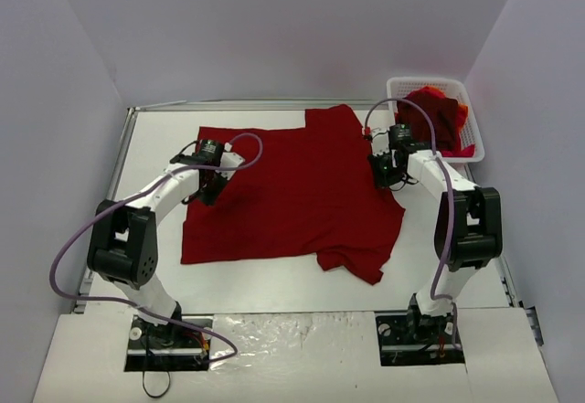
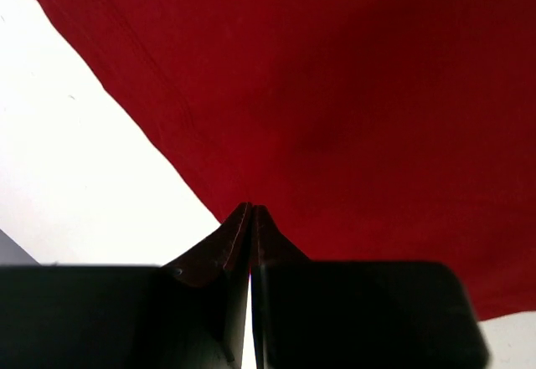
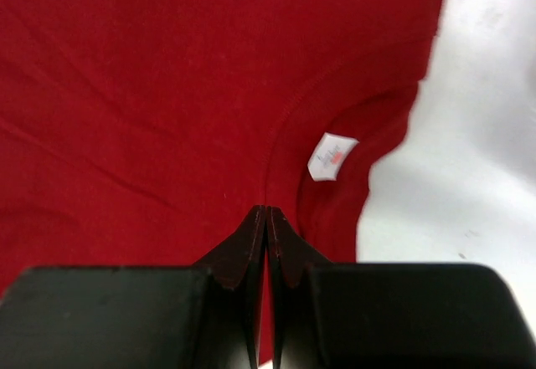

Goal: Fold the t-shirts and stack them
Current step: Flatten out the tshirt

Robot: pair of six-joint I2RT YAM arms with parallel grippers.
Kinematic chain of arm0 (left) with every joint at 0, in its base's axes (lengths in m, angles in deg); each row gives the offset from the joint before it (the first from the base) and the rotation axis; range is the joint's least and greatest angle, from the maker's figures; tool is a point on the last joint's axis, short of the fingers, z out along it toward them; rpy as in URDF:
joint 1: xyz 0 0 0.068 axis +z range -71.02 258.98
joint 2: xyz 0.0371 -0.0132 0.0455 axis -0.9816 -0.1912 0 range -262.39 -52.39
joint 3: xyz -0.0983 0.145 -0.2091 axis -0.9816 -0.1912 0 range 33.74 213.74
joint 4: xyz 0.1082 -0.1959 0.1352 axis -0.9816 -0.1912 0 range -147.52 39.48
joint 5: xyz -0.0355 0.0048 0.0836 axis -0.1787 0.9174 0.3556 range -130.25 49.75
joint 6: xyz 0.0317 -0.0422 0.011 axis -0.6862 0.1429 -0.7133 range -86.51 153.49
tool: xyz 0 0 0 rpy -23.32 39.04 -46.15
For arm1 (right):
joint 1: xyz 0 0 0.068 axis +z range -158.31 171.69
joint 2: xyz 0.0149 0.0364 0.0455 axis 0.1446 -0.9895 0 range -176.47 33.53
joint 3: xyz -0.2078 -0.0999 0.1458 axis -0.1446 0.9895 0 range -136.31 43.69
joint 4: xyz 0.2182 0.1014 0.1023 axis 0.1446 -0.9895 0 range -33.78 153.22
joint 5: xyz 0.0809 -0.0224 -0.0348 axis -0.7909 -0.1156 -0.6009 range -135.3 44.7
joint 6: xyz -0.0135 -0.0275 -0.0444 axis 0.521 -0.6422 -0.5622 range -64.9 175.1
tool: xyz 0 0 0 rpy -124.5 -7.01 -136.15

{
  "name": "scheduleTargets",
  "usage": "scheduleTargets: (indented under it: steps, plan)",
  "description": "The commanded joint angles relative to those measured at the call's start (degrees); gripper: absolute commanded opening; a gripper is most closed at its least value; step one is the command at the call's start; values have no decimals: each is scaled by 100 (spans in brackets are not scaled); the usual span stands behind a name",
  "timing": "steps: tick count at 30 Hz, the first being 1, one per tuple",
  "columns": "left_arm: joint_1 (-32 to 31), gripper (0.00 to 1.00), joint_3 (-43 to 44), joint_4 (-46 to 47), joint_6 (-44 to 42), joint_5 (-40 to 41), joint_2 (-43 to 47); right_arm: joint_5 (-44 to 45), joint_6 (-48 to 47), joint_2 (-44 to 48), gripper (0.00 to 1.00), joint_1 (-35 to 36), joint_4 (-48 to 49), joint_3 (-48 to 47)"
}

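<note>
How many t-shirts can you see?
2 for sure: one dark red t-shirt spread on the table, one heaped t-shirt in the white basket at the far right. Orange-red cloth beside it may be a third; more could hide underneath.

White desk (image 1: 274, 280), flat and matte, bounded on its left edge by a metal rail (image 1: 117, 161). White plastic mesh basket (image 1: 430, 81), rectangular, standing at the far right corner of the desk, close to the right wall. Pale grey wall panels (image 1: 274, 28) enclose three sides. Crinkled glossy sheet (image 1: 292, 330) covers the near edge.
</note>
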Motion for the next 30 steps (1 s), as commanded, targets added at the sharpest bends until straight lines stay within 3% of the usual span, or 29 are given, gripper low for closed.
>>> scheduleTargets:
  steps: [1,21,30]
  plan:
    - [-71,2,537,161,131,105,-140,-49,-133,-257,0,59,-83,-317]
    - [61,2,1627,-94,237,272,-1845,188,-203,-2129,0,121,-259,-1714]
    - [307,2,2699,-322,421,746,-2681,276,-124,-3088,0,121,-558,-2971]
